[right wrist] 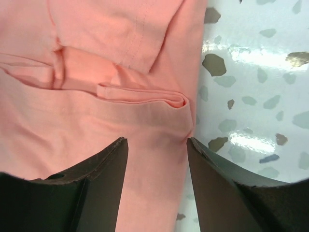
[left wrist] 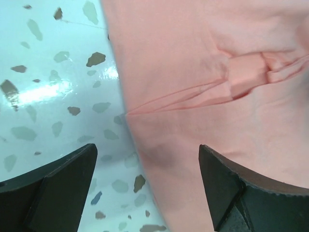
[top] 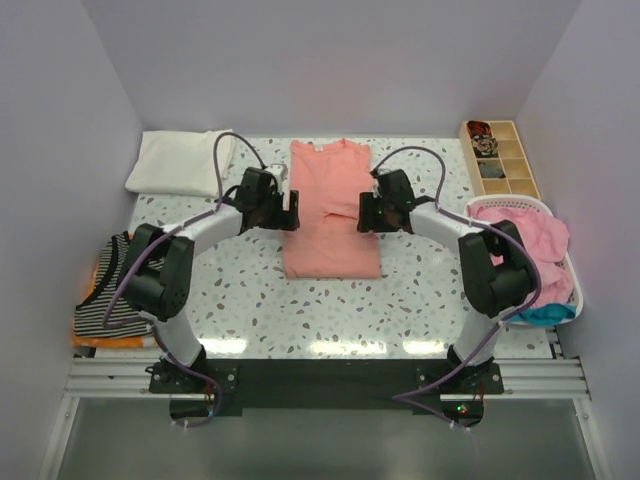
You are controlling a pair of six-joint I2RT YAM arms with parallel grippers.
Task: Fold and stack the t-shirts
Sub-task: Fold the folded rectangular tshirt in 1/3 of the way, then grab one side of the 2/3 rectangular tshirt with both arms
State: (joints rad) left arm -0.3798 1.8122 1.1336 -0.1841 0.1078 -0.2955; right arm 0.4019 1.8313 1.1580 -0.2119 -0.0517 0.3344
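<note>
A salmon-pink t-shirt point(top: 330, 215) lies flat mid-table, its sides folded inward, with a crease and bunched folds across its middle point(left wrist: 246, 72). My left gripper point(top: 290, 212) is at the shirt's left edge. In the left wrist view it point(left wrist: 147, 150) stands open wide, one finger over the table and the other over the cloth. My right gripper point(top: 366, 212) is at the shirt's right edge. In the right wrist view it point(right wrist: 157, 141) is open, with a flat strip of the shirt point(right wrist: 96, 116) showing between the fingers and a folded hem just beyond them.
A white folded cloth point(top: 180, 162) lies at the back left. A black-and-white striped tee point(top: 105, 290) tops a pile at the left edge. A white basket point(top: 507, 202) at the right holds pink and teal clothes. A wooden compartment box point(top: 500, 155) stands at the back right.
</note>
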